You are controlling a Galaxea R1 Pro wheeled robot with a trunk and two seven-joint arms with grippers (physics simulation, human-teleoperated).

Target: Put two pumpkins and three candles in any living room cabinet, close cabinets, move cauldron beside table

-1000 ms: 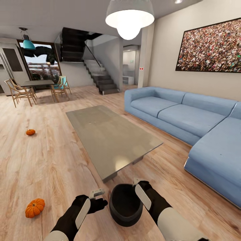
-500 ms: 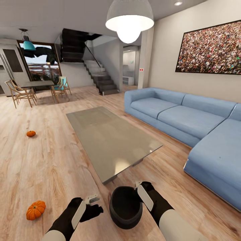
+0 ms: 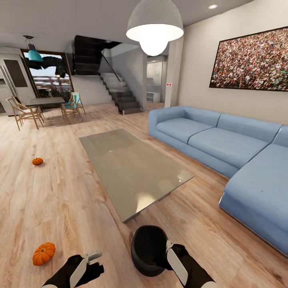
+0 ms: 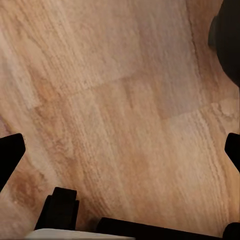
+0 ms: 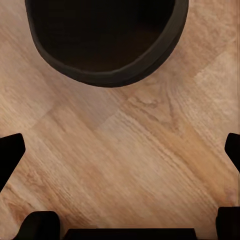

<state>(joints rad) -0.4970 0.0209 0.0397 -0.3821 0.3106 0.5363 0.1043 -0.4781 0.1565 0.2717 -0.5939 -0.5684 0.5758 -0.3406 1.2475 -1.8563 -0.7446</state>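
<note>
Parking the cauldron (image 3: 149,249) by the coffee table (image 3: 132,168) looks like the step in hand: the pot sits on the wooden floor (image 3: 72,200) just beside the table's near corner, so that clause reads as about done. Right hand (image 3: 173,256) is at the cauldron's rim side; right wrist view shows the pot's mouth (image 5: 102,35) ahead of the fingertips, which are spread wide with bare floor between them, so it's released, holding nothing. Left hand (image 3: 89,258) is near the cauldron on its other side, apart from it; left wrist view shows its fingers spread over bare floor with the pot's edge (image 4: 227,42) at the frame border, also released and empty. Cauldron: round, black, wide open mouth, dark inside, upright; feet can't be made out. Both pumpkins lie on the floor, well apart from the cauldron: near pumpkin (image 3: 43,253) beyond the left hand, far pumpkin (image 3: 37,161) further off toward the dining chairs (image 3: 24,110). Next move, my read: back both hands clear of the pot without nudging it, turn the base toward the near pumpkin, then find the candles and a cabinet.
</note>
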